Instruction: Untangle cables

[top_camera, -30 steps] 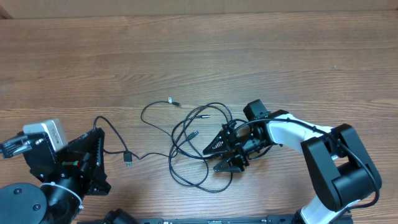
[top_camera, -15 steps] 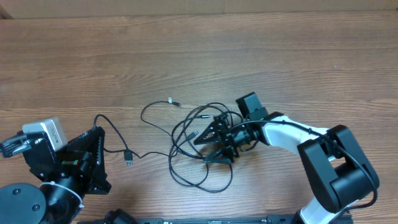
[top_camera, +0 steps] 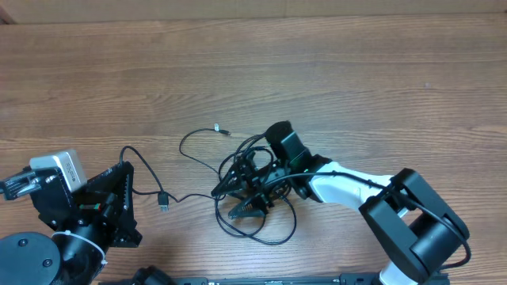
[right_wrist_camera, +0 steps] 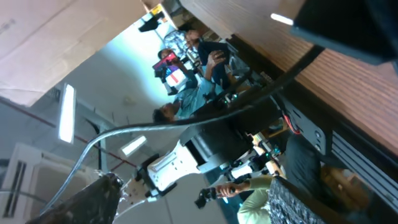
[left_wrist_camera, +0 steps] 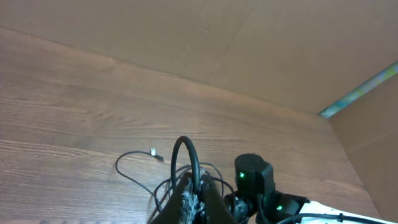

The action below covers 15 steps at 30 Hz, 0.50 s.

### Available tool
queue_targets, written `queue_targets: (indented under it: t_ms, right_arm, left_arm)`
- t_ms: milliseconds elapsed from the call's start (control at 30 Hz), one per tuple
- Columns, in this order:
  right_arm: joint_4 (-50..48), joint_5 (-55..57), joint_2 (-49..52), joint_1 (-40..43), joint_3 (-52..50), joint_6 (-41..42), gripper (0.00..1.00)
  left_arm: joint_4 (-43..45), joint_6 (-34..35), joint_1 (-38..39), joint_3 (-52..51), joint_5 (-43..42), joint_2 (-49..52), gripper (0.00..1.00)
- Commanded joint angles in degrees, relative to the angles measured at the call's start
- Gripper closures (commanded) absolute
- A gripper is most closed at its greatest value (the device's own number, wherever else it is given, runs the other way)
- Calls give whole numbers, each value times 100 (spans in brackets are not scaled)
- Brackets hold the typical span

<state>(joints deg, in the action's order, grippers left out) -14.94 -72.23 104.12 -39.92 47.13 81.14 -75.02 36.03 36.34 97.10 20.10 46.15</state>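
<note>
Thin black cables (top_camera: 273,241) lie tangled in loops at the table's middle, with a small plug (top_camera: 220,128) at the back and a USB plug (top_camera: 163,202) on the left. My right gripper (top_camera: 228,201) is open and lies low over the tangle's left part, with strands around its fingers. In the right wrist view the open fingers (right_wrist_camera: 199,205) frame the room beyond, and one strand (right_wrist_camera: 186,124) crosses above them. My left gripper (top_camera: 127,188) sits at the front left. In the left wrist view it (left_wrist_camera: 193,199) is shut on a cable loop (left_wrist_camera: 186,152) that arches up from between its fingers.
The wooden table (top_camera: 333,79) stretches behind the tangle. A cardboard wall (left_wrist_camera: 186,37) stands at the back. The right arm's white link (top_camera: 341,182) lies across the front right. People and equipment show past the table edge in the right wrist view.
My right gripper has moved left across the tangle, from its right side to its left part, and stays open. The left arm has not moved.
</note>
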Motion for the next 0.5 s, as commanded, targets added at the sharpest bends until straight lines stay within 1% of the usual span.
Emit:
queue_targets:
  t_ms: [0,133,233,333,467]
  right_arm:
    - [-20,457,48,-120,17,450,28]
    - [-24,866,48,-177,17,835,32]
    - [-31,1283,48,-245,17,1213,37]
    - [-70,1703,48,-352,17,1631,36]
    - [-396,2173,48,-492,17,1856,37]
  left_arm:
    - [22,37,-22,-37,-22,35,96]
    - [26,37,-22,-37,-22,35,96]
    - [24,37,-22,-37,-22,37,95]
    - [24,37,-22,-37,-22,35,96]
    - [15,37,-22,-37,-22,37,96]
